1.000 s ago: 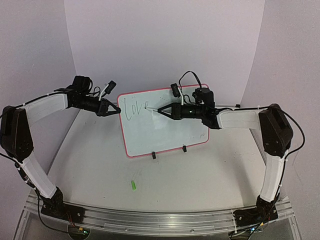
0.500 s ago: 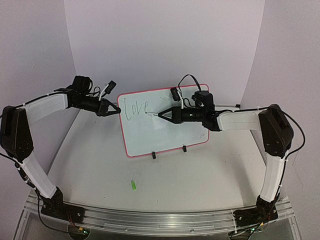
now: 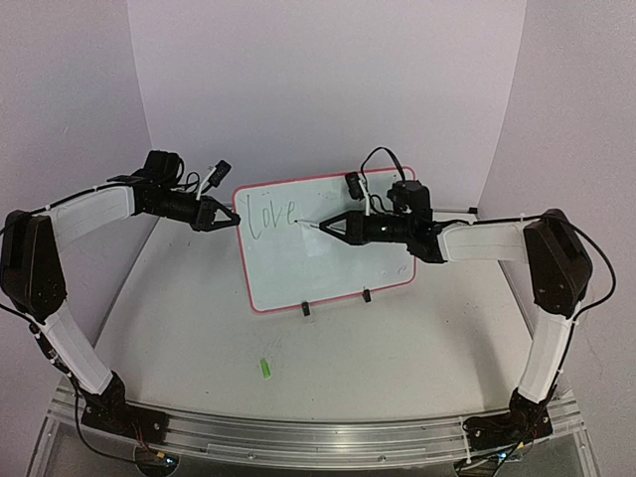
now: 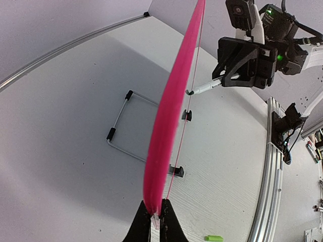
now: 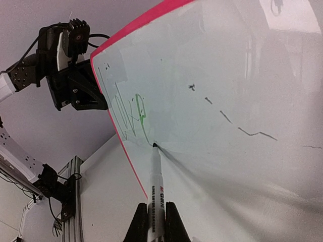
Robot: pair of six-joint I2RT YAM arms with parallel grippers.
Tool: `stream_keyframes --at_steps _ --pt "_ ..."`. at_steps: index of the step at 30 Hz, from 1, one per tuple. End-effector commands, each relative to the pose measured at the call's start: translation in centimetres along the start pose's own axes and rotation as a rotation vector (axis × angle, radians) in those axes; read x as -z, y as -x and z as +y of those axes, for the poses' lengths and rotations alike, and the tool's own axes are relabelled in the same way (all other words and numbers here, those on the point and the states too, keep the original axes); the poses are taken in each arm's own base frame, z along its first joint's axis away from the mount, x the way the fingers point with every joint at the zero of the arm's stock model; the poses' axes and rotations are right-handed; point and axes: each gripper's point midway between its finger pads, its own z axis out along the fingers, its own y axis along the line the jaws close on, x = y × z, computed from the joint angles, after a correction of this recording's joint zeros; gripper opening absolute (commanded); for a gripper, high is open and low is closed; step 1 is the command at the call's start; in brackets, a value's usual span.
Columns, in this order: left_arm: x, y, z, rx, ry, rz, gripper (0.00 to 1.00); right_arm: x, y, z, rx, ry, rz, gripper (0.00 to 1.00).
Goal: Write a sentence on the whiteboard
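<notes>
The whiteboard (image 3: pixel 328 273) stands tilted on the table, its red-pink rim (image 4: pixel 169 108) seen edge-on in the left wrist view. My left gripper (image 3: pixel 235 221) (image 4: pixel 155 205) is shut on the rim at the board's upper left edge. My right gripper (image 3: pixel 323 227) (image 5: pixel 157 206) is shut on a white marker pen (image 3: pixel 310 226) (image 5: pixel 157 186). The pen's dark tip rests against the board face (image 5: pixel 237 85), just right of the writing. Of the sentence (image 3: pixel 272 215) (image 5: pixel 127 113), only one thin greenish word, "Love", shows near the top left corner.
A green pen cap (image 3: pixel 265 368) (image 4: pixel 213 238) lies on the table in front of the board. Two black feet (image 3: pixel 306 310) and a wire stand (image 4: pixel 118 132) prop the board up. A metal rail (image 3: pixel 318 437) runs along the near edge. Faint stray marks (image 5: pixel 247 132) cross the board.
The word has gained the tail of its last letter. My right gripper has carried the marker tip a little down and to the right, past the end of the word. The left arm has not moved.
</notes>
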Motion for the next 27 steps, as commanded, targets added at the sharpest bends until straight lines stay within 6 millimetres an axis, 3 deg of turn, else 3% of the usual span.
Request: stream_keyframes --at_steps 1,7,12,19,27 --pt "0.0 -0.2 -0.4 0.007 -0.005 0.022 0.0 0.9 2.7 -0.9 0.031 -0.072 -0.092 0.0" --pt "0.0 -0.3 -0.4 0.006 -0.002 0.023 0.0 1.2 2.9 -0.3 0.033 -0.058 -0.091 0.0" --pt "0.0 -0.3 -0.3 0.006 0.003 0.023 0.0 2.0 3.4 1.7 0.04 -0.004 -0.089 0.0" --pt "0.1 -0.3 -0.3 0.004 0.009 0.023 0.0 4.5 3.8 4.3 0.045 0.014 -0.105 0.0" --pt "0.3 -0.3 -0.4 0.001 0.018 0.021 0.0 7.5 3.3 4.6 0.012 0.005 -0.105 0.0"
